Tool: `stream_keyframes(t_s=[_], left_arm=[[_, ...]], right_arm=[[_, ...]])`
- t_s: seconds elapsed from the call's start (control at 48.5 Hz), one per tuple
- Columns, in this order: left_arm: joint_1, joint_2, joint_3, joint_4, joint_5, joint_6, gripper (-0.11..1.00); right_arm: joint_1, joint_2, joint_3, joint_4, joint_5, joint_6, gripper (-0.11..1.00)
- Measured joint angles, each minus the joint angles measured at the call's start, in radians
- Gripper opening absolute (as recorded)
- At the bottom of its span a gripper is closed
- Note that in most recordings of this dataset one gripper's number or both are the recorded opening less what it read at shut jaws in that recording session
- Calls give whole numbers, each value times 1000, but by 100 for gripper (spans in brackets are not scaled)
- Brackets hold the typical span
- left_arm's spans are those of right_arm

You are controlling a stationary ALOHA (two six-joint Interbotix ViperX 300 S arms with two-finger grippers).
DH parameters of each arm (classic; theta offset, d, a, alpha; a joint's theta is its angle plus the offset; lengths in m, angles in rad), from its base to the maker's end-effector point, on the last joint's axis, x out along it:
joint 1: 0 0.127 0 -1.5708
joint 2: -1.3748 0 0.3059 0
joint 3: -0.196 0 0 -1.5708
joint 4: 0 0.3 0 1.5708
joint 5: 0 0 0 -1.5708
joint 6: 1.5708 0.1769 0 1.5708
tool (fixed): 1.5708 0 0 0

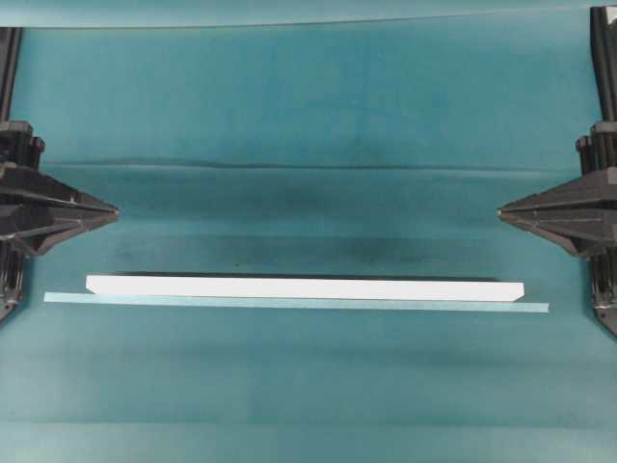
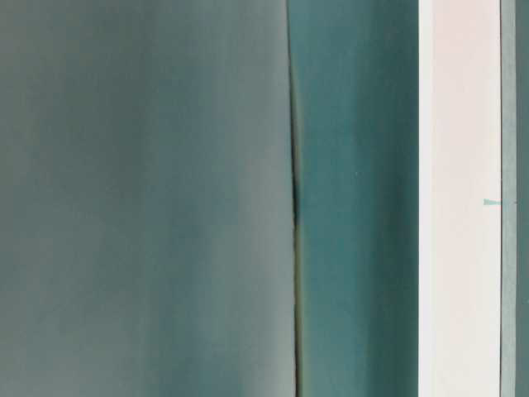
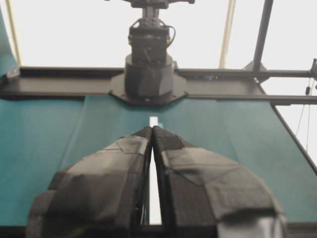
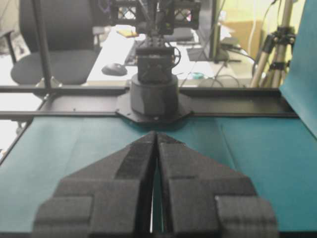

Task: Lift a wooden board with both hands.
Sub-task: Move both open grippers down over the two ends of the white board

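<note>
Right now my left gripper (image 1: 114,209) sits at the left edge of the overhead view and my right gripper (image 1: 501,210) at the right edge, their tips pointing at each other across the teal cloth (image 1: 308,116) that covers the tabletop. Both pairs of jaws are drawn together to a point, holding nothing. My left wrist view shows the fingers (image 3: 124,163) meeting at the tips with only a thin slit behind them, and my right wrist view shows the same on that side, the fingers (image 4: 188,178) pressed tip to tip.

The wooden board (image 1: 305,287) lies flat on the cloth, nearer the bottom of the overhead view than my grippers and well apart from both. It runs left to right across most of the width, white, with a bevelled corner at its right end. Just beside its near long edge lies a pale strip of tape (image 1: 289,303), running parallel and reaching a little past the board at both ends. In the table-level view the board (image 2: 459,198) appears as a broad white band beside the teal cloth (image 2: 355,198), which shows a dark crease.

Each wrist view looks across the cloth to the opposite arm's black base (image 3: 148,79) (image 4: 154,96).
</note>
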Motion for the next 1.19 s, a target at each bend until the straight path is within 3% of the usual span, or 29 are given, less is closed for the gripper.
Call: stream_keyframes(t_s=[0.062, 0.144, 0.309, 0.515, 0.865, 1.195], left_arm=[[0, 18, -17, 3, 23, -25, 9], [0, 66, -48, 6, 64, -58, -1], [3, 118, -101, 12, 124, -67, -2], [18, 152, -196, 12, 285, -71, -2], [17, 293, -396, 14, 793, -72, -2], [-25, 499, -525, 15, 1040, -101, -2]], right_arm=[[-2, 3, -5, 9, 6, 2, 6], [-12, 11, -25, 75, 51, 21, 0], [-28, 29, -63, 144, 207, 72, 0], [-64, 110, -155, 149, 440, 104, 0], [-66, 367, -362, 137, 873, 104, 0], [-57, 569, -506, 114, 1114, 101, 0]])
